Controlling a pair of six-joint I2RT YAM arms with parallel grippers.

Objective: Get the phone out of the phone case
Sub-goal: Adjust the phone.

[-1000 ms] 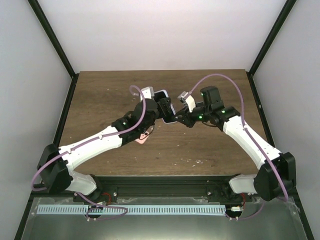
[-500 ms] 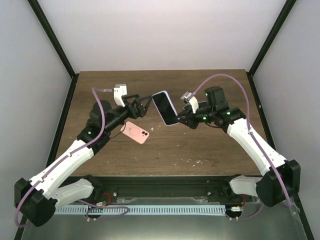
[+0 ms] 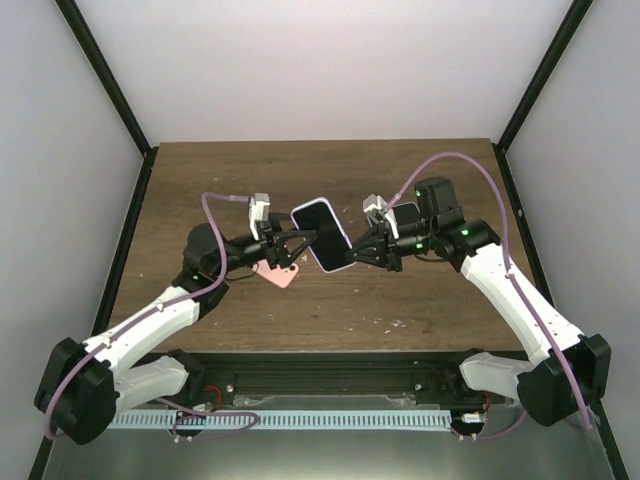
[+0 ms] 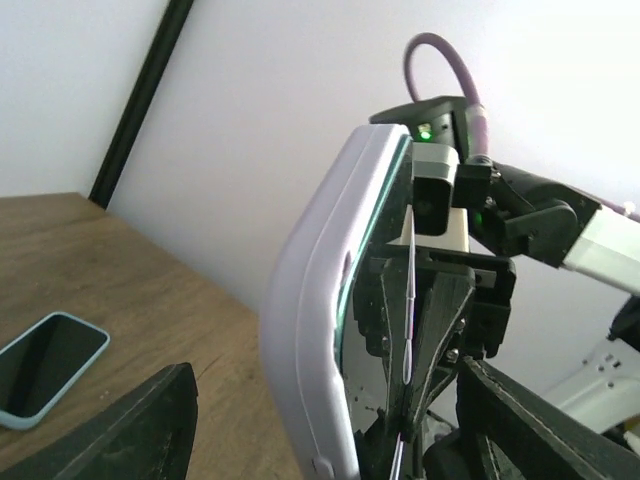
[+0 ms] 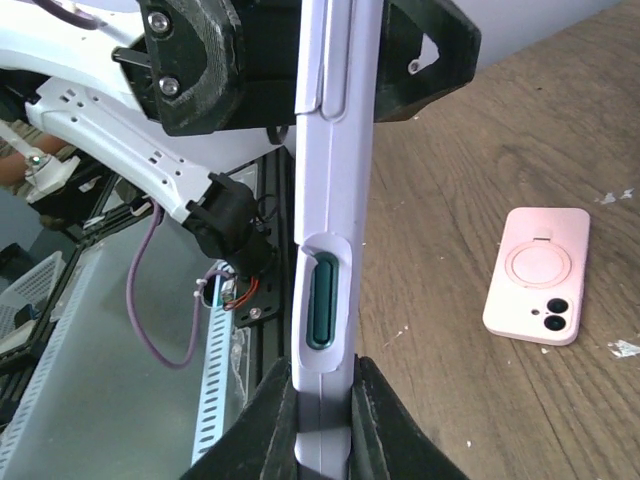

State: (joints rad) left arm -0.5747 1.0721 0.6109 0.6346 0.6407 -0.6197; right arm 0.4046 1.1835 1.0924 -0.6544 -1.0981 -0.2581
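Observation:
The phone in its lilac case (image 3: pixel 322 234) is held in the air over the middle of the table. My right gripper (image 3: pixel 364 250) is shut on its right end; in the right wrist view (image 5: pixel 322 370) the fingers (image 5: pixel 272 410) pinch the case's (image 5: pixel 335 180) edges just below a teal side button. My left gripper (image 3: pixel 298 246) is wide open at the case's left end. In the left wrist view (image 4: pixel 330 400) its fingers (image 4: pixel 130 425) stand either side of the case (image 4: pixel 315 330) without touching it.
A pink phone case (image 3: pixel 281 274) lies back up on the wooden table (image 3: pixel 420 300) under my left gripper; it also shows in the right wrist view (image 5: pixel 536 275). The left wrist view shows a pale-blue-rimmed phone (image 4: pixel 45 365) lying screen up.
My left gripper let go of the phone, pulled back to the left, then came back open to its left end. My right gripper lifted the phone and tilted it.

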